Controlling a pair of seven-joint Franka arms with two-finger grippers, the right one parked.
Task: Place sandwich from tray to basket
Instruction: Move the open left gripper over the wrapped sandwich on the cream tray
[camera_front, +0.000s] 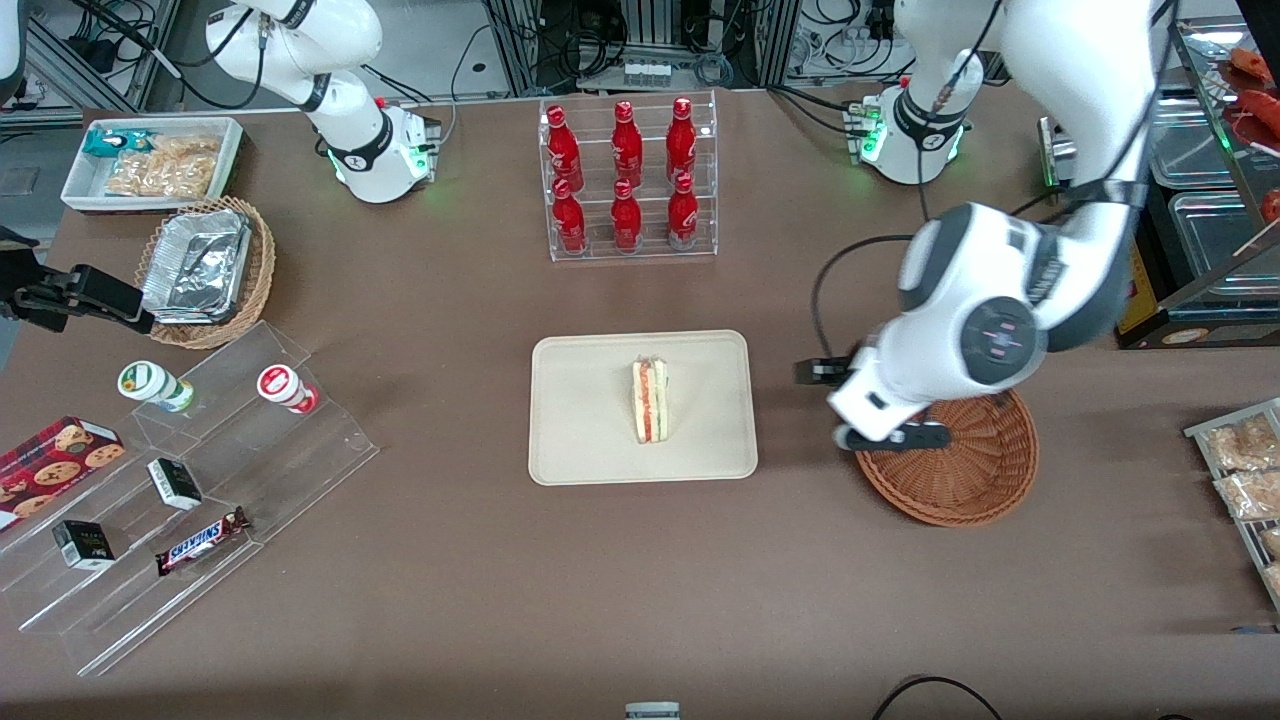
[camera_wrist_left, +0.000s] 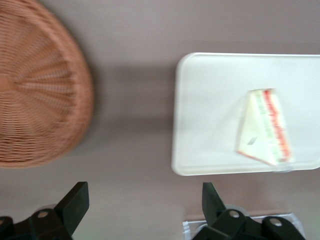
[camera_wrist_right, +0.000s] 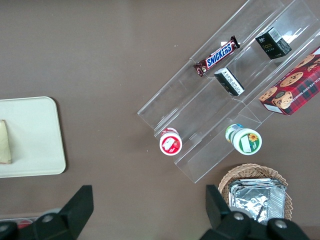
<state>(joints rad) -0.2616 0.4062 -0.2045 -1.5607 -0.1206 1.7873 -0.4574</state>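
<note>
My gripper (camera_front: 868, 405) hangs at the basket's tray-facing edge in the front view. Its fingers are wide apart with nothing between them, and in the left wrist view the gripper (camera_wrist_left: 146, 192) is over bare table. The sandwich (camera_front: 650, 402), a wedge with pale bread and a reddish filling, lies on the cream rectangular tray (camera_front: 580, 415). The left wrist view also shows the sandwich (camera_wrist_left: 266, 127) and the tray (camera_wrist_left: 207, 112). A round brown wicker basket (camera_front: 965, 475) rests beside the tray, toward the working arm's end; my arm partly covers it. The basket (camera_wrist_left: 40, 90) holds nothing visible in the left wrist view.
A clear rack (camera_front: 630, 105) of red bottles stands farther from the front camera than the tray. Toward the parked arm's end are a clear stepped shelf (camera_front: 290, 470) with snacks and cups, and a foil package (camera_front: 198, 265) in another basket. Cables cross the table near my arm.
</note>
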